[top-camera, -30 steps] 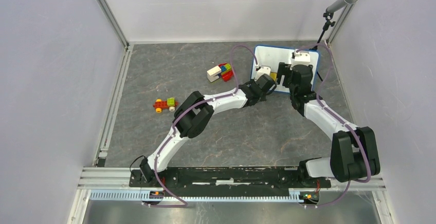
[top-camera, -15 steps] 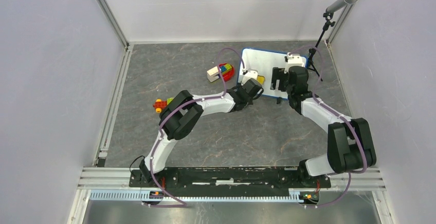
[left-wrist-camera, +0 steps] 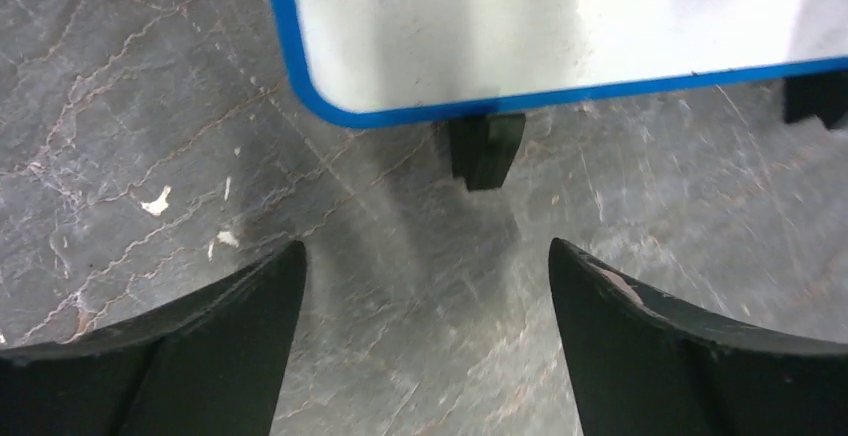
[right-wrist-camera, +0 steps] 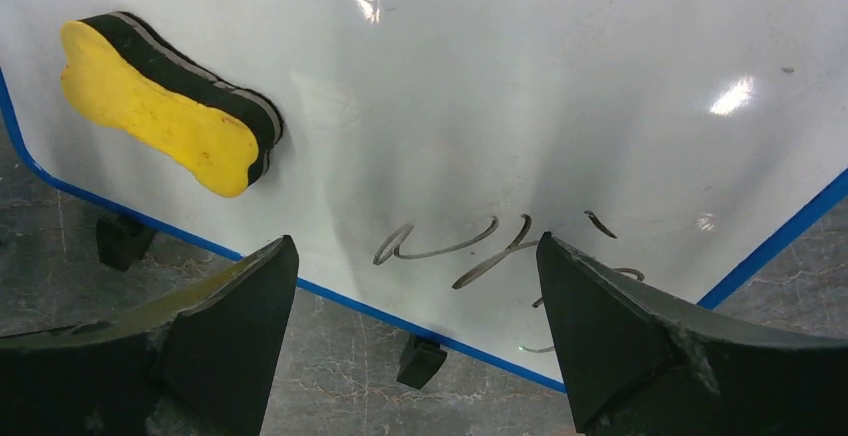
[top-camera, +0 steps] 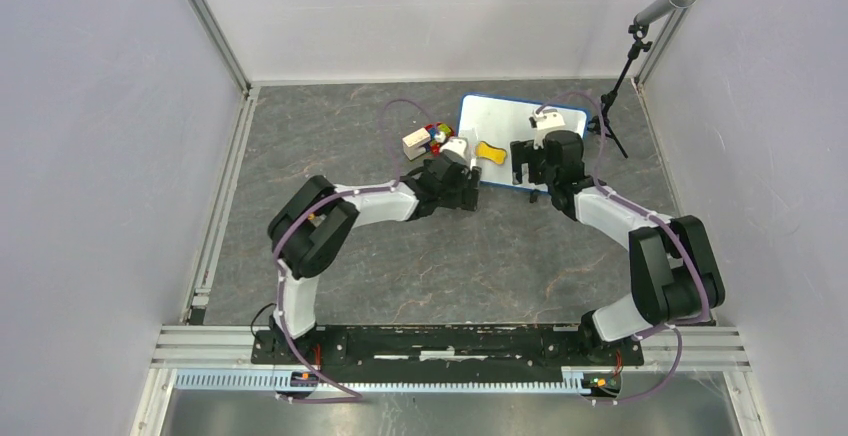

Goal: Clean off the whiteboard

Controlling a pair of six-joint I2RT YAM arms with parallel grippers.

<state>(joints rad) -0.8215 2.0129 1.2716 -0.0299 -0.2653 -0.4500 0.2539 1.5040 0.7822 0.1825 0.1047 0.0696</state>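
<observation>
The whiteboard [top-camera: 510, 116], white with a blue rim, lies at the back right of the floor. In the right wrist view the whiteboard [right-wrist-camera: 560, 76] bears black handwriting [right-wrist-camera: 470, 248] near its front edge. A yellow, black-backed eraser [right-wrist-camera: 160, 106] rests loose on its left part, and also shows from above as the eraser [top-camera: 489, 151]. My right gripper [right-wrist-camera: 415, 256] is open over the front rim, holding nothing. My left gripper [left-wrist-camera: 425, 256] is open above bare floor, just short of the whiteboard's corner [left-wrist-camera: 330, 96] and a black foot [left-wrist-camera: 485, 148]. From above, the left gripper [top-camera: 468, 168] and right gripper [top-camera: 528, 161] flank the eraser.
A cluster of coloured toy blocks [top-camera: 428, 138] sits just left of the board, partly behind my left wrist. A microphone stand [top-camera: 622, 81] rises at the back right corner. Walls and a metal rail [top-camera: 225, 186] close in the floor.
The whiteboard and both arms have shifted left. My left gripper was shut at the board's left edge and now stands open off its corner. The eraser lies free on the board.
</observation>
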